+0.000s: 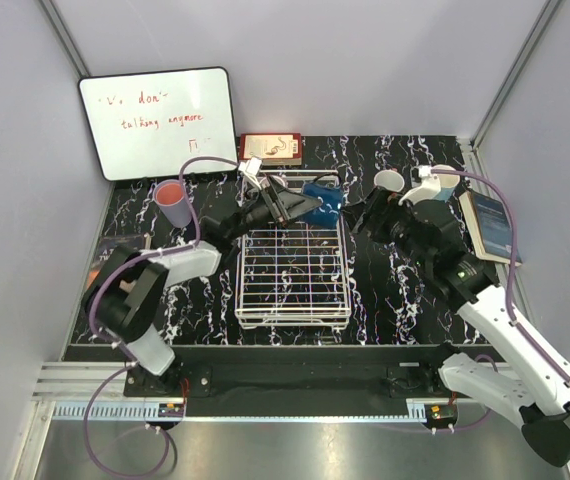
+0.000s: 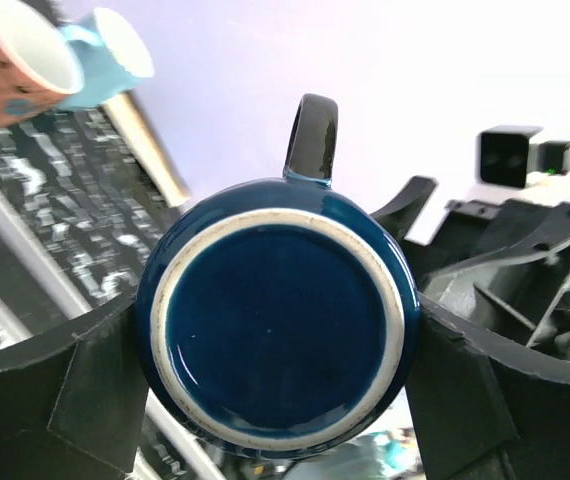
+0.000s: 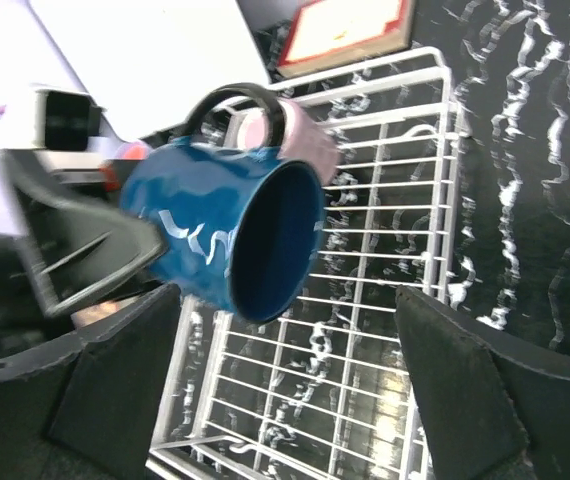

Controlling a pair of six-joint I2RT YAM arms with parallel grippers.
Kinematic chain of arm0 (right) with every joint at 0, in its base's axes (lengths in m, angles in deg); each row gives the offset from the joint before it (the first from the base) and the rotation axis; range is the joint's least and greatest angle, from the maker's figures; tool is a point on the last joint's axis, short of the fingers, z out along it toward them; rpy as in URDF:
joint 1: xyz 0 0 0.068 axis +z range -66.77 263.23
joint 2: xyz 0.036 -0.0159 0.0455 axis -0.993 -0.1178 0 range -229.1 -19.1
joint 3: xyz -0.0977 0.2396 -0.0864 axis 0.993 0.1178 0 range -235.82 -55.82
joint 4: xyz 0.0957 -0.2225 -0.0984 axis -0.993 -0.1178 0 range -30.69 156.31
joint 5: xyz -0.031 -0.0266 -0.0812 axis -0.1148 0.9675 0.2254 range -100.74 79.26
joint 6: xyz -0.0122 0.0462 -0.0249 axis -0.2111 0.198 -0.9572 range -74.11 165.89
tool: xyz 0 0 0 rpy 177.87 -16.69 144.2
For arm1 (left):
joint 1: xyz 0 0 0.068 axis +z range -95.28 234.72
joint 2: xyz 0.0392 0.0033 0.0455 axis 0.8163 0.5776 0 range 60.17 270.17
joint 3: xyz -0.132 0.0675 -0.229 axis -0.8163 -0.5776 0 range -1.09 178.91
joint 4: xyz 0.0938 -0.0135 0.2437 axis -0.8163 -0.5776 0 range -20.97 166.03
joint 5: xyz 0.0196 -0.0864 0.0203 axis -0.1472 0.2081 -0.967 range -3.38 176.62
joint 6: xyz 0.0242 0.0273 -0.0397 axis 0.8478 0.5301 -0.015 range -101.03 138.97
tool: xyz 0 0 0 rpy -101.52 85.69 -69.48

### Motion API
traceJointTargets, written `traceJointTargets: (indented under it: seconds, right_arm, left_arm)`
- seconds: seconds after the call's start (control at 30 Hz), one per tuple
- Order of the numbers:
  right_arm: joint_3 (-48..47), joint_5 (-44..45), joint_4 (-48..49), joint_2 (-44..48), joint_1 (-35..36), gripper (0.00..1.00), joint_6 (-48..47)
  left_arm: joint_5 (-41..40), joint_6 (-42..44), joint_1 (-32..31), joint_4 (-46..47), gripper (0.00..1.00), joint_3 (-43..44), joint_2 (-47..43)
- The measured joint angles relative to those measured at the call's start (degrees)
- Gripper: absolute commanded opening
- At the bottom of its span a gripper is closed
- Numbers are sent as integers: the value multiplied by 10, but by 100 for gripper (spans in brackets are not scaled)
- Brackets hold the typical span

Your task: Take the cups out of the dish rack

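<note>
Glazed dark blue mug (image 2: 277,345), loop-handled, clamped sideways over white wire rack (image 1: 293,318).

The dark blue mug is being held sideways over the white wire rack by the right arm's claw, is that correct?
Not quite: the left gripper holds the dark blue mug sideways over the white wire rack. The left wrist view shows the mug's base clamped between that gripper's fingers, while the right gripper stands open, short of the mug.
</note>
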Motion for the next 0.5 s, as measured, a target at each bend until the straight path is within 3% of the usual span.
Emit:
traceJointTargets:
  seconds: [0.17,0.5]
  right_arm:
    - [19,-32,31,27,0,84,17]
    - [24,-90,95,10,0,66,45]
  left_arm:
    - [22,-66,2,70,0,0,42]
    - [58,-73,-3,115,0,0,38]
